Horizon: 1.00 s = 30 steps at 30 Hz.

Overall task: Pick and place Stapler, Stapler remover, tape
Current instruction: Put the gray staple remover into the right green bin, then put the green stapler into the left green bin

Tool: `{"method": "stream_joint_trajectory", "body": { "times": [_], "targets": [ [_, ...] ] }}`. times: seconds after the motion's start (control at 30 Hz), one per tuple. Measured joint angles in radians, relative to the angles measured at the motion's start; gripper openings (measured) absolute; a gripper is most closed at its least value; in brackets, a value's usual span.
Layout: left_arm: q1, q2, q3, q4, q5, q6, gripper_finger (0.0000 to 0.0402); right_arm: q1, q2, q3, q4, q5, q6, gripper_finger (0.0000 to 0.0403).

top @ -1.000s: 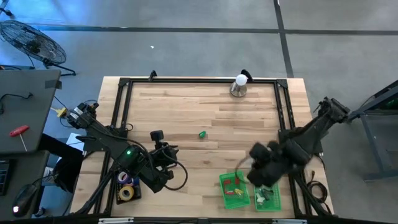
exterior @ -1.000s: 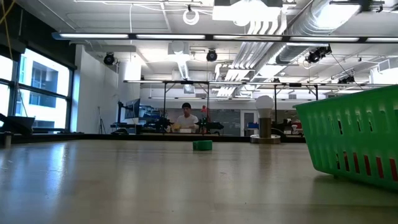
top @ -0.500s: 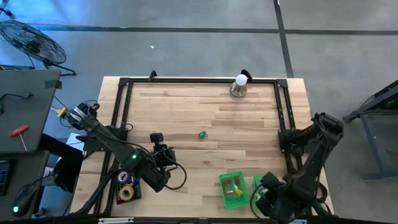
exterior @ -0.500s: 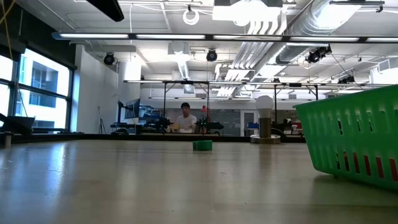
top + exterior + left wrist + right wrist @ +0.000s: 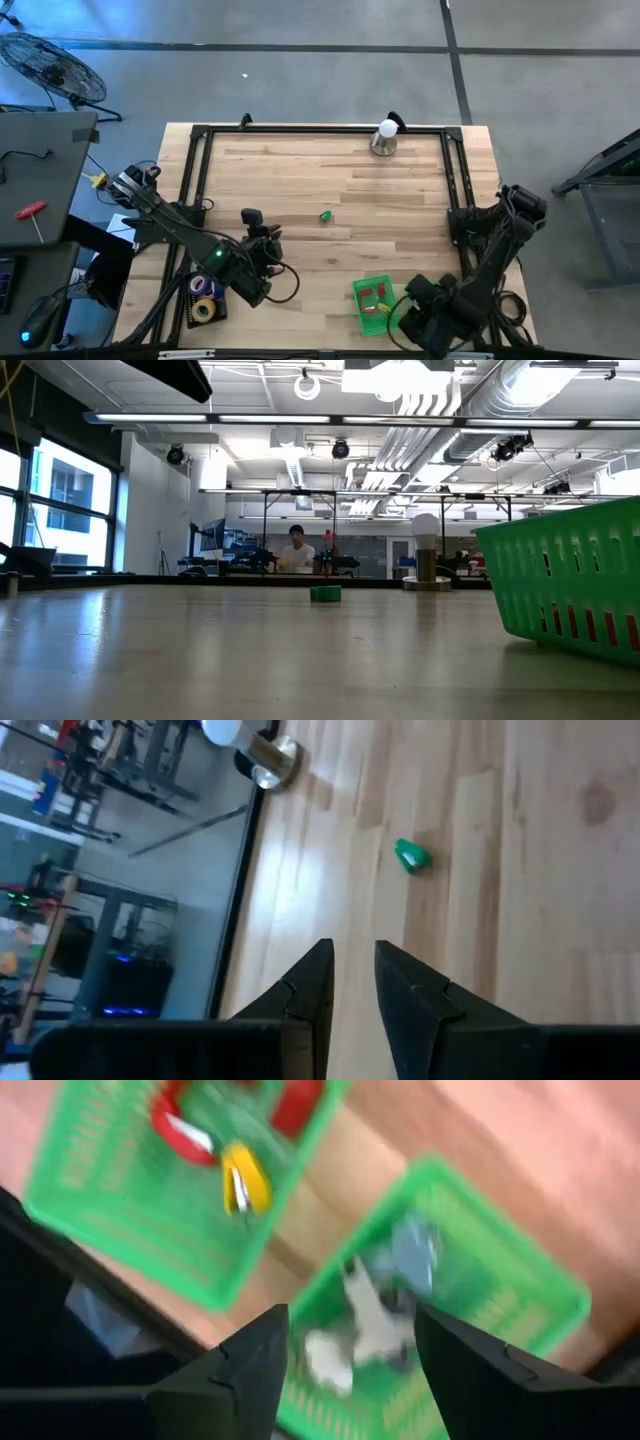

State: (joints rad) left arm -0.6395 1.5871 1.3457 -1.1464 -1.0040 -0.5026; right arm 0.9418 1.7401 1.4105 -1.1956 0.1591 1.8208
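Observation:
My right gripper [image 5: 350, 1340] hangs open over the right-hand green basket [image 5: 436, 322] at the table's near right; its fingers touch nothing. In that basket lie white and grey things [image 5: 370, 1320], blurred. The left-hand green basket [image 5: 375, 305] holds red stapler removers [image 5: 180, 1125] and a yellow piece [image 5: 243, 1180]. Tape rolls [image 5: 205, 300] lie in a dark tray at the near left. My left gripper [image 5: 352, 955] hovers at the table's left middle, its fingers a narrow gap apart with nothing between them. A small green thing [image 5: 326, 215] lies on the bare wood.
A lamp with a white bulb [image 5: 385, 138] stands at the far edge. A black frame [image 5: 200, 160] runs round the table top. The wood between the small green thing and the baskets is bare. Beyond the table, a person [image 5: 296, 550] sits far off.
My right arm has swung from above the two baskets toward the table's near edge and now stands over the right-hand basket. A dark part of an arm has come into the low view's top left.

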Motion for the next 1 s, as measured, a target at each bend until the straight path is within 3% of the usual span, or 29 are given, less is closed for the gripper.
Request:
{"method": "stream_joint_trajectory", "body": {
  "times": [0.17,0.4,0.5,0.6,0.8,1.0],
  "targets": [
    [0.034,0.000,0.000,-0.002,-0.008,0.027,0.0077,-0.106,0.000,0.000,0.016,0.180,-0.297,0.0212],
    [0.092,0.000,0.000,-0.009,0.082,0.027,0.0077,-0.345,0.000,0.000,0.198,0.251,-1.158,0.0208],
    [0.105,0.000,0.000,-0.010,0.131,0.027,0.0076,-0.460,0.000,0.000,0.239,0.285,-1.419,0.0202],
    [0.106,0.000,0.000,-0.034,0.183,0.027,0.0076,-0.589,0.000,0.000,0.240,0.247,-1.573,0.0195],
    [0.105,0.000,0.000,-0.132,0.336,0.025,0.0076,-0.828,0.000,0.000,0.282,0.055,-1.849,0.0171],
    [0.104,0.000,0.000,-0.183,0.442,0.023,0.0076,-0.976,0.000,0.000,0.471,-0.092,-2.087,0.0154]
  ]
}}
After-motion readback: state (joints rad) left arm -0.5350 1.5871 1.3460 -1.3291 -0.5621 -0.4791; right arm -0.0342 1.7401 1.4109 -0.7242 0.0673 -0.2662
